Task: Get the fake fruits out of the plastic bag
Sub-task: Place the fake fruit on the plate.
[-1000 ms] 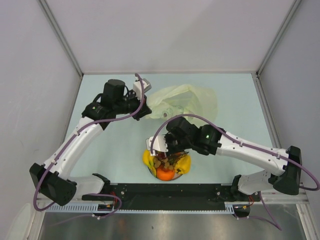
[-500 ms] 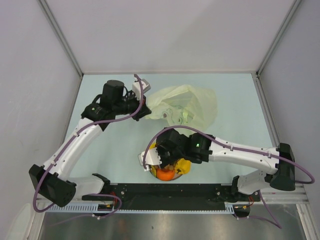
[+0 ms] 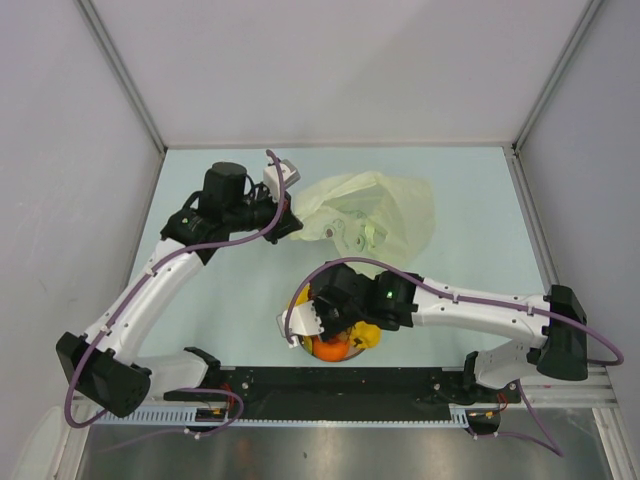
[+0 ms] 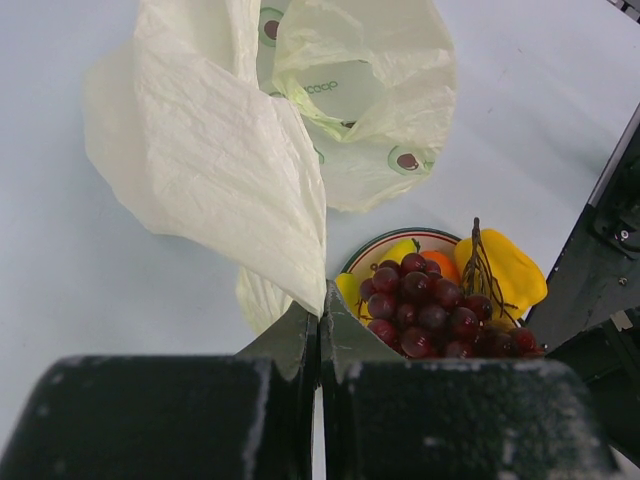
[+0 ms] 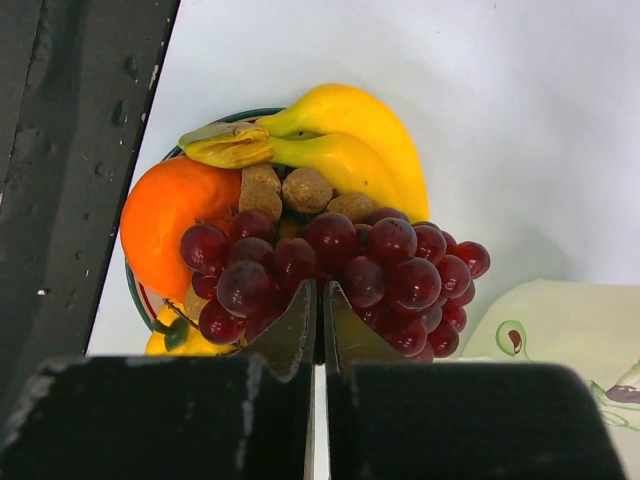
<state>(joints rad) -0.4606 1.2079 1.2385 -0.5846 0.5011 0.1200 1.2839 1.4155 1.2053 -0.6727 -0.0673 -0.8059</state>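
The plastic bag (image 3: pixel 378 208) lies crumpled behind the middle of the table. My left gripper (image 3: pixel 287 224) is shut on its near-left edge and holds that edge up; the pinched fold shows in the left wrist view (image 4: pixel 230 150). The white plate (image 5: pixel 128 292) holds the banana bunch (image 5: pixel 345 140), the orange (image 5: pixel 165 225) and a yellow fruit (image 5: pixel 185 345). My right gripper (image 5: pixel 320 290) is shut on the dark red grape bunch (image 5: pixel 400 270), right over the plate, with the grapes against the other fruits. In the top view the right gripper (image 3: pixel 322 318) covers most of the plate.
The black rail (image 3: pixel 340 385) with the arm bases runs along the near edge just below the plate. Grey walls close the table on the left, right and back. The right arm (image 3: pixel 470 305) reaches across the near right of the table.
My right gripper has moved with the grapes toward the near edge and down over the plate. The left gripper has kept hold of the bag and barely moved.
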